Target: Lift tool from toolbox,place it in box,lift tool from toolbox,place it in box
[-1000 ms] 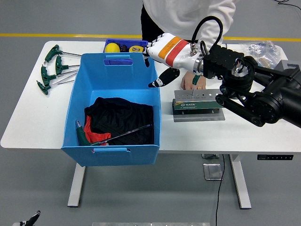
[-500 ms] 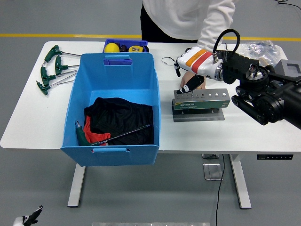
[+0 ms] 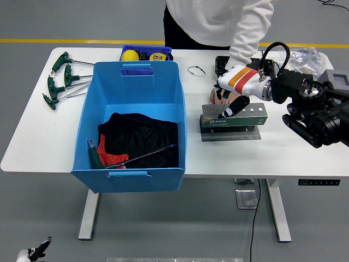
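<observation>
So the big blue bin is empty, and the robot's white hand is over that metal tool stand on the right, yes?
Not quite: the head view shows the blue bin is not empty. It holds black and red cloth and a green-handled tool. The rest holds: the robot's right hand is over the metal tool stand.

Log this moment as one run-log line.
right robot hand: over tool rack, grasp unclear | blue bin: one T-handle tool inside | person's hand: at rack

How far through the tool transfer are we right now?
One T-handle tool already lies in the blue box on the dark cloth. The right hand is now over the tool holder, apparently going for the next tool; no grasp is visible. A person's hand rests beside it. Lift and drop remain.
</observation>
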Tool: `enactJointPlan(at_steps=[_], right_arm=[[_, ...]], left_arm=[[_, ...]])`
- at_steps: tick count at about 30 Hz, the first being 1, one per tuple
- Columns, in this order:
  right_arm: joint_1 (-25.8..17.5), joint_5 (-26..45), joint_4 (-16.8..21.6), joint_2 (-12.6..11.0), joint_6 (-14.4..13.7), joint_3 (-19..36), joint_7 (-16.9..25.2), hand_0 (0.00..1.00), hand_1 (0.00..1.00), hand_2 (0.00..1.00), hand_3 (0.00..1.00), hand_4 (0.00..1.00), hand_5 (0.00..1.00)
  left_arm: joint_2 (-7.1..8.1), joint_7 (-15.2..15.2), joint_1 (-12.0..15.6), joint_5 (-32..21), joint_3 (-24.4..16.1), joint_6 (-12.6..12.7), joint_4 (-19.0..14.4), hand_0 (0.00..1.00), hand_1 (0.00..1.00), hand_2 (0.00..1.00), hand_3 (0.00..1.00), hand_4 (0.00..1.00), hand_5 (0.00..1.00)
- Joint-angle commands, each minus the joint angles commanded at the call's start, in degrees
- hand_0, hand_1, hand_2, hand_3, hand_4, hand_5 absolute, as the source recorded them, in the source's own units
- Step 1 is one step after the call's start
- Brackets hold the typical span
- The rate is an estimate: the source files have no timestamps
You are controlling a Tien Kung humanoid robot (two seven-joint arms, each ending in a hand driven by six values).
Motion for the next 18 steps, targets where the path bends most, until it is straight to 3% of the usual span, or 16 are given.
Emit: enactJointPlan(at_steps=[18], right_arm=[[0.2, -6.3, -0.2, -0.4, 1.4, 2.2, 1.9, 0.610, 0.519, 0.575, 0.443, 0.998, 0.598]], left_arm=[[-0.17, 0.0, -0.8, 0.3, -0.2, -0.1, -0.1, 0.743, 0.659, 0.732, 0.713, 0.763, 0.709]])
